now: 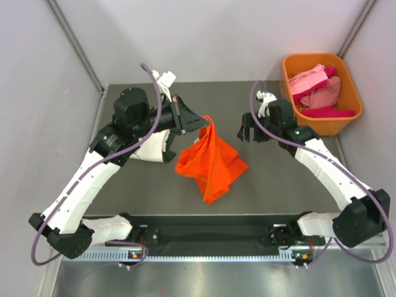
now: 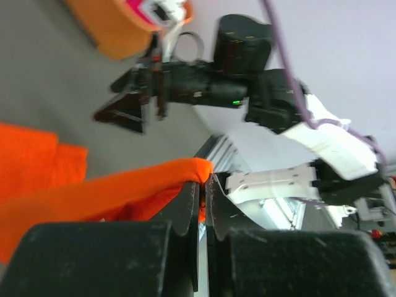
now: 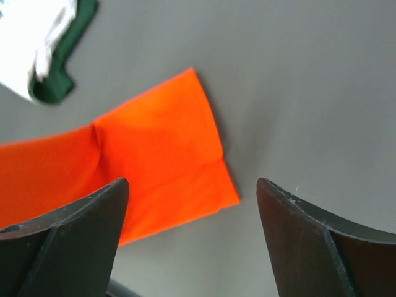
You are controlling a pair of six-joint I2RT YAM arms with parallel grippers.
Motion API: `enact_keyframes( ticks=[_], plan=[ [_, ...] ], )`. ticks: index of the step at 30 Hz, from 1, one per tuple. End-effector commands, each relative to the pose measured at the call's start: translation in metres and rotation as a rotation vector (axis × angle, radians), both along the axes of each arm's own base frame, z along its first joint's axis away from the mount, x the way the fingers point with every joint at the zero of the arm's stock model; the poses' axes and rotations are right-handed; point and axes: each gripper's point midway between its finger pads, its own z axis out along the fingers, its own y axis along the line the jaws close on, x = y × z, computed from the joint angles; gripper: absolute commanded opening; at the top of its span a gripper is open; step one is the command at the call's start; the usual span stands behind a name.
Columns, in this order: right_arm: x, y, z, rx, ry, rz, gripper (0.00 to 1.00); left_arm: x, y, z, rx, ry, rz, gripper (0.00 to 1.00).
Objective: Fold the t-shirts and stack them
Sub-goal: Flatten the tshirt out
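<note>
Far left: white t-shirt (image 1: 150, 150) on table (image 1: 278, 182) beneath left arm. Centre: left tool (image 1: 203, 122) clenched on corner of orange t-shirt (image 1: 213, 164), remainder draped onto table. Right: right tool (image 1: 250, 133) spread wide, empty, apart from cloth. Far right: pink and red t-shirts (image 1: 318, 91) heaped in orange bin (image 1: 346, 80).

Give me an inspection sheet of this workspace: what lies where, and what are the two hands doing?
Surface: dark grey table.
Job's things: orange t-shirt, one corner lifted, rest crumpled on the table; white t-shirt under the left arm; pink and red t-shirts in the bin.
Clutter: orange bin at far right.
Hands: left hand shut on the orange t-shirt; right hand open, empty.
Cables: purple cables along both arms.
Surroundings: pale walls.
</note>
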Motion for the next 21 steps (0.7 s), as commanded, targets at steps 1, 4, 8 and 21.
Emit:
enact_keyframes(
  ticks=[1, 4, 8, 21],
  plan=[
    [-0.013, 0.015, -0.002, 0.059, -0.031, 0.071, 0.83, 0.0, 0.022, 0.0, 0.051, -0.044, 0.084, 0.0],
    [-0.028, 0.023, -0.026, 0.049, 0.024, 0.094, 0.79, 0.009, 0.061, -0.011, 0.191, -0.083, 0.275, 0.0],
    [-0.043, 0.024, -0.059, 0.024, 0.086, 0.079, 0.73, 0.012, 0.096, -0.055, 0.367, -0.045, 0.401, 0.0],
    [-0.043, 0.023, -0.109, -0.062, 0.176, 0.053, 0.61, -0.008, 0.176, -0.122, 0.687, 0.072, 0.628, 0.0]
  ],
)
